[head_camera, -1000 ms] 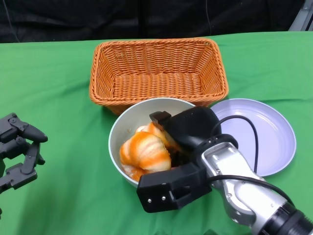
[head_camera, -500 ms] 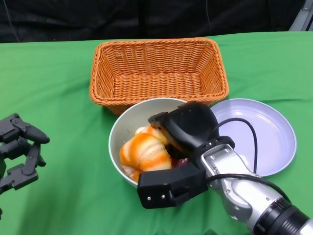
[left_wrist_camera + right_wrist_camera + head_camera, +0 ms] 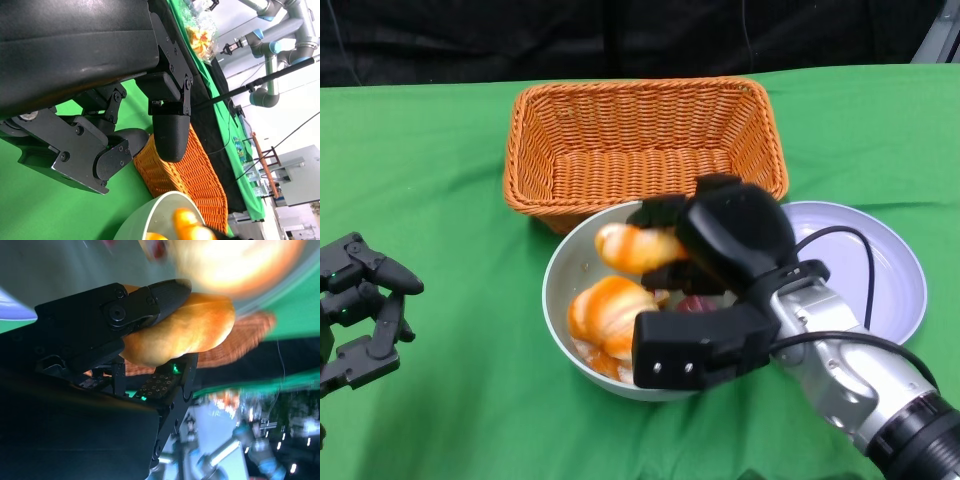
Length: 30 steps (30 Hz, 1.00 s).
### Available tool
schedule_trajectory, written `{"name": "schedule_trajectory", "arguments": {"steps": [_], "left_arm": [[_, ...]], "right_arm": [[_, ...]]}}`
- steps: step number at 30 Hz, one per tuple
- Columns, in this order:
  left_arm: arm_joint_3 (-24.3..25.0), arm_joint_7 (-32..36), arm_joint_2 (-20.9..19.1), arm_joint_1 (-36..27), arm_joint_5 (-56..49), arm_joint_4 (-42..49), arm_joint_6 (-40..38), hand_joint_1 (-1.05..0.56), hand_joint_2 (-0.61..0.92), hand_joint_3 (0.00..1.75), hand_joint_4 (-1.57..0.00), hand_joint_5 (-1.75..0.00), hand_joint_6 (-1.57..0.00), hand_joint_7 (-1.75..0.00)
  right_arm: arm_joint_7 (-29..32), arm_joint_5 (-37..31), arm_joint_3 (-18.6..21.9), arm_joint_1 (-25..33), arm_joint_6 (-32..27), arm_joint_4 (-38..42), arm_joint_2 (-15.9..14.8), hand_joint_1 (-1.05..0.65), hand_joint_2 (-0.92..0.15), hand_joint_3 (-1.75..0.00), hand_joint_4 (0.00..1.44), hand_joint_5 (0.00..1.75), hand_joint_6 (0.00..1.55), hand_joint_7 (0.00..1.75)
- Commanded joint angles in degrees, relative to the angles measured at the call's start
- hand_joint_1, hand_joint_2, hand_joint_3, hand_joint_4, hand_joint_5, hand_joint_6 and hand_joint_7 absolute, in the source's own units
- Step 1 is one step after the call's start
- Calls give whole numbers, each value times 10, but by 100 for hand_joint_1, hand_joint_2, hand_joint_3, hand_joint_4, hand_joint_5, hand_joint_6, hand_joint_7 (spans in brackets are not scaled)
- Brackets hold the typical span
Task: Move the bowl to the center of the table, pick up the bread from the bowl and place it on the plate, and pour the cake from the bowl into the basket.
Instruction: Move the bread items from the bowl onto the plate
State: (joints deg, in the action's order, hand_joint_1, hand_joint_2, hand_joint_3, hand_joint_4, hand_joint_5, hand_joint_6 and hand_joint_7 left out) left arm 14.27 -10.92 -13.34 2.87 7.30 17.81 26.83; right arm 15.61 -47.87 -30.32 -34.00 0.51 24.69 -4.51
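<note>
Right hand point(image 3: 715, 240) at centre frame grasps the bread point(image 3: 632, 248), fingers point(image 3: 150, 302) wrapped over one end, roll held above the bowl point(image 3: 565, 265). Left hand point(image 3: 360, 310), lower left, is empty, fingers nearly closed, over the green bench point(image 3: 430, 180).

Judgement: bread looks light, soft and glazed; it should dent under a hard squeeze and may slip. Grasp sits near one end, so a hold nearer the middle seems safer.

Cake point(image 3: 610, 315) lies in the bowl below. Plate point(image 3: 890, 270) is at right, touching the bowl's rim; basket point(image 3: 640, 140) just behind.
</note>
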Motion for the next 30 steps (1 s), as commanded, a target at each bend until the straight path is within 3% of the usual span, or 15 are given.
{"name": "schedule_trajectory", "arguments": {"steps": [1, 2, 3, 5, 6, 7, 9, 10, 15, 20, 30], "left_arm": [[2, -3, -11, 1, -4, 13, 15, -2, 58, 109, -84, -162, -76, -135], [2, -4, -11, 2, -3, 16, 18, -2, 58, 109, -84, -162, -76, -136], [1, -5, -11, 3, -2, 18, 20, -2, 58, 109, -84, -162, -76, -136], [0, -5, -10, 6, -2, 21, 20, -2, 59, 108, -84, -162, -75, -137], [0, -4, -10, 7, -1, 23, 20, -2, 60, 107, -84, -162, -75, -137], [-1, -3, -10, 8, -2, 24, 20, -1, 61, 105, -84, -163, -75, -138], [-1, -1, -10, 10, -6, 27, 23, -1, 61, 104, -84, -164, -74, -139], [-2, -1, -9, 10, -5, 29, 24, -1, 61, 103, -85, -164, -74, -139], [-2, 1, -7, 13, -3, 31, 24, -1, 64, 100, -83, -164, -74, -138], [-4, -3, -9, 17, -3, 41, 35, -1, 64, 100, -84, -167, -74, -138], [1, 3, -13, 18, -2, 41, 25, 0, 65, 97, -82, -166, -75, -136]], "right_arm": [[9, 29, 28, 17, 21, -40, -12, -25, -92, -2, 62, 155, 89, 61], [12, 36, 34, 21, 30, -50, -15, -23, -92, -3, 61, 166, 75, 101], [14, 41, 39, 25, 37, -57, -17, -21, -92, -3, 61, 170, 68, 121], [0, 51, 50, 35, 39, -85, -23, -20, -92, -4, 62, 174, 62, 135], [-10, 56, 56, 43, 36, -105, -26, -20, -92, -3, 64, 171, 68, 118], [-21, 61, 62, 51, 32, -126, -29, -20, -92, -2, 68, 164, 80, 89], [-41, 71, 74, 70, 24, -168, -33, -20, -92, -1, 73, 151, 92, 63], [-49, 73, 81, 80, 21, -191, -37, -20, -92, -1, 75, 148, 94, 59], [-82, 84, 118, 131, 14, -277, -62, -15, -92, -1, 75, 151, 91, 69], [-76, 104, 162, 177, 45, -304, -93, -9, -91, -1, 75, 152, 91, 68], [-46, 103, 219, 223, 73, -273, -134, -9, -91, 0, 82, 125, 101, 43]]}}
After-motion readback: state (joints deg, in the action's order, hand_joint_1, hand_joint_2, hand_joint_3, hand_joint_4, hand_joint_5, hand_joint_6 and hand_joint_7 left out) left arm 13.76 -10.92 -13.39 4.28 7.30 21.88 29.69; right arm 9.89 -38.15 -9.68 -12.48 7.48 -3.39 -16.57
